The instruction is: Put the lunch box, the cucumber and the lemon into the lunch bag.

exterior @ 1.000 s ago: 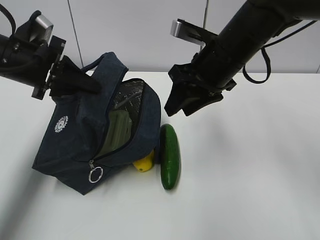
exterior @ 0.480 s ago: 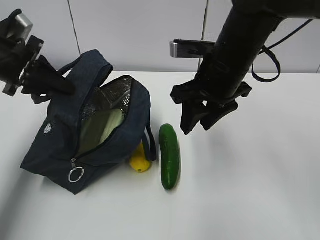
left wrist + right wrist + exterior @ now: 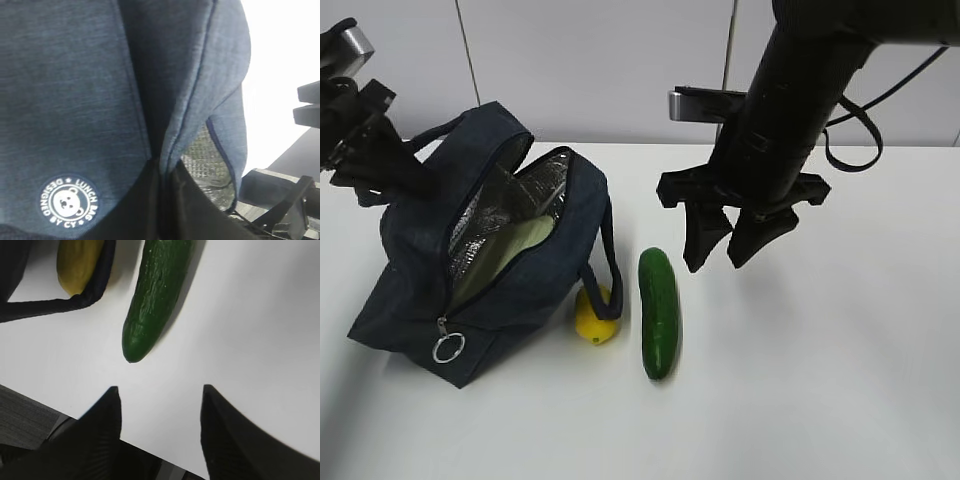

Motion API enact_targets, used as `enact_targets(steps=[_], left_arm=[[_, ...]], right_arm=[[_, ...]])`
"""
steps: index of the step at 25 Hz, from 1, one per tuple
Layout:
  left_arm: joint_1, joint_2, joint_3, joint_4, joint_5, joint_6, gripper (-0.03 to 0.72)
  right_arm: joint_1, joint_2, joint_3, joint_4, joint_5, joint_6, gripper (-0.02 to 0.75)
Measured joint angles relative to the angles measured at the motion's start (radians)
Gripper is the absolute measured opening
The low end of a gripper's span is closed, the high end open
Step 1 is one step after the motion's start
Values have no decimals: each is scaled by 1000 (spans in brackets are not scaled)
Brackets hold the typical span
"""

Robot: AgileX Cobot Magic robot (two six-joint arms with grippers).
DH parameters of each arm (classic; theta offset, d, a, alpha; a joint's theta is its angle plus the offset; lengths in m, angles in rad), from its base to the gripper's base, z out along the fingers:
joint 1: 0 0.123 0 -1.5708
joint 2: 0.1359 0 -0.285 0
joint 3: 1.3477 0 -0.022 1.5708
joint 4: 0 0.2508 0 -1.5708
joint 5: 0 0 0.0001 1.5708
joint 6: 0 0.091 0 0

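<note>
At the far left the left gripper [image 3: 395, 172] is pinched tight on the navy fabric of the lunch bag [image 3: 420, 250] near its upper rear edge, its dark fingers [image 3: 165, 200] closed on a fold of cloth just beside the round white bear logo [image 3: 68, 202]; the bag sits tilted on the white table [image 3: 820, 380], its zipper undone and the mouth gaping toward the camera, silver foil lining [image 3: 485, 205] showing inside; the pale sage-green lid of the lunch box [image 3: 510, 250] shows in the opening, so the box is in the bag; a metal ring pull [image 3: 447, 347] hangs at the low front corner; one padded handle [image 3: 610, 250] droops down the bag's right side and loops over the lemon [image 3: 595, 318], which lies on the table touching the bag's lower right edge; just to the right of the lemon, a little apart from it, the cucumber [image 3: 659, 312] lies lengthwise on the table, one end pointing away from the camera; above and slightly right of that far end the right gripper [image 3: 725, 250] hangs with its jaws spread moderately wide and nothing between them, clear of the cucumber and the table.
</note>
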Motion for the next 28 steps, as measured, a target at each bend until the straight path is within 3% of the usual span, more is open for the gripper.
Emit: enact_targets(steps=[5, 11, 19, 28], left_arm=[[1, 0, -2, 51, 0, -22, -6], [1, 0, -2, 65, 0, -46, -6], [1, 0, -2, 68, 0, -50, -6], [1, 0, -2, 70, 0, -50, -6]], right_arm=[[0, 19, 0, 18, -11, 11, 387], [0, 28, -2, 78, -143, 22, 387], [0, 104, -2, 106, -173, 58, 463], [0, 168, -6, 112, -248, 61, 474]])
